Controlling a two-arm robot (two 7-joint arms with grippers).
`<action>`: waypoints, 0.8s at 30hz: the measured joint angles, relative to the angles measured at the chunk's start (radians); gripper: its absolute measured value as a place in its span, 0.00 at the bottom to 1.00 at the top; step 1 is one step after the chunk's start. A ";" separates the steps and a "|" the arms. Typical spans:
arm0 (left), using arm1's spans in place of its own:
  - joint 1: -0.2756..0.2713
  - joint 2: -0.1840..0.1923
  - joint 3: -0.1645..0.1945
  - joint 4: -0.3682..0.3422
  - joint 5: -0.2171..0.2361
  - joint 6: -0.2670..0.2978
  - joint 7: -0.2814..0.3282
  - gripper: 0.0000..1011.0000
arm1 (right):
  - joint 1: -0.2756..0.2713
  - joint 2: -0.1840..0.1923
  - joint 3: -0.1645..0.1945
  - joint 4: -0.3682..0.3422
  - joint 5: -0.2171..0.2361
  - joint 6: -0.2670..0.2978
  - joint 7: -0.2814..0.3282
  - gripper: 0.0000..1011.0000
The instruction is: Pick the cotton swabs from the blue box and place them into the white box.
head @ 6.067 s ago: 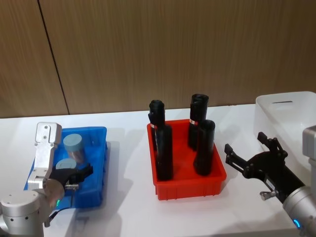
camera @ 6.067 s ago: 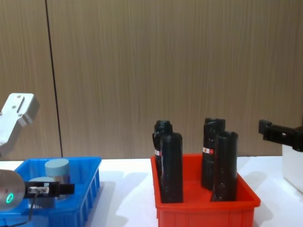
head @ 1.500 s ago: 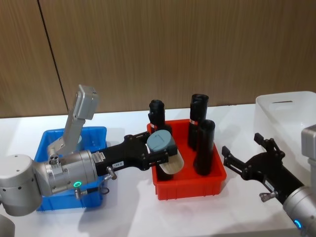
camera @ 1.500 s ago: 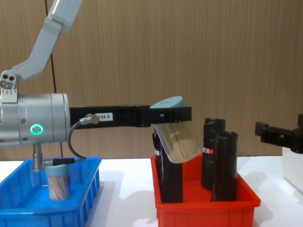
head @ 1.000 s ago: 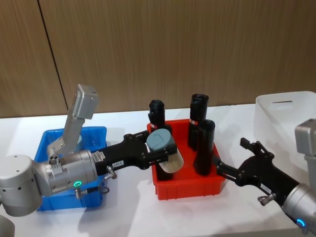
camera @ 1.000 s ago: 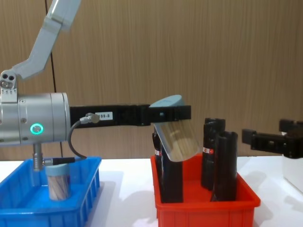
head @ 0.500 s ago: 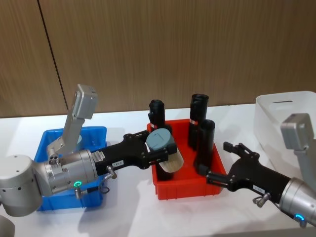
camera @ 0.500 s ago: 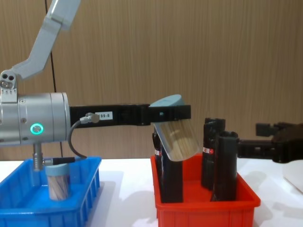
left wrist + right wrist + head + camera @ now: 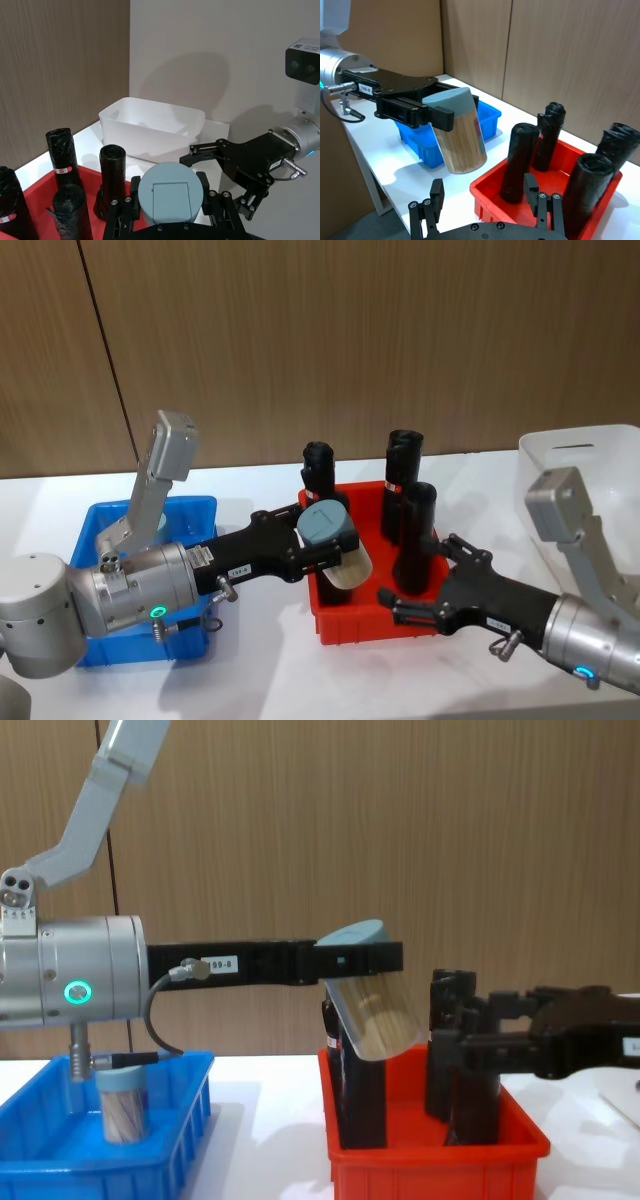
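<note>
Left hand (image 9: 322,540) is clamping the clear grey-blue-lidded cotton-swab jar (image 9: 346,572) mid-air, seemingly presenting it to the spread-fingered right hand (image 9: 420,578) nearby.

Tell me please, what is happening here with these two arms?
The left gripper holds one cotton swab jar, tilted, in the air above the red bin. The right gripper is open and faces that jar without touching it. A second jar stands in the blue box; the white box waits at the far right.
</note>
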 joint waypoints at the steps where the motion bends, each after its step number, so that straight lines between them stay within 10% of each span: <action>1: 0.000 0.000 0.000 0.000 0.000 0.000 0.000 0.66 | 0.002 -0.001 -0.001 0.003 -0.004 0.000 0.004 0.99; 24: 0.000 0.000 0.000 0.000 0.000 0.000 0.000 0.66 | 0.088 -0.053 -0.049 0.082 -0.090 -0.017 0.046 0.99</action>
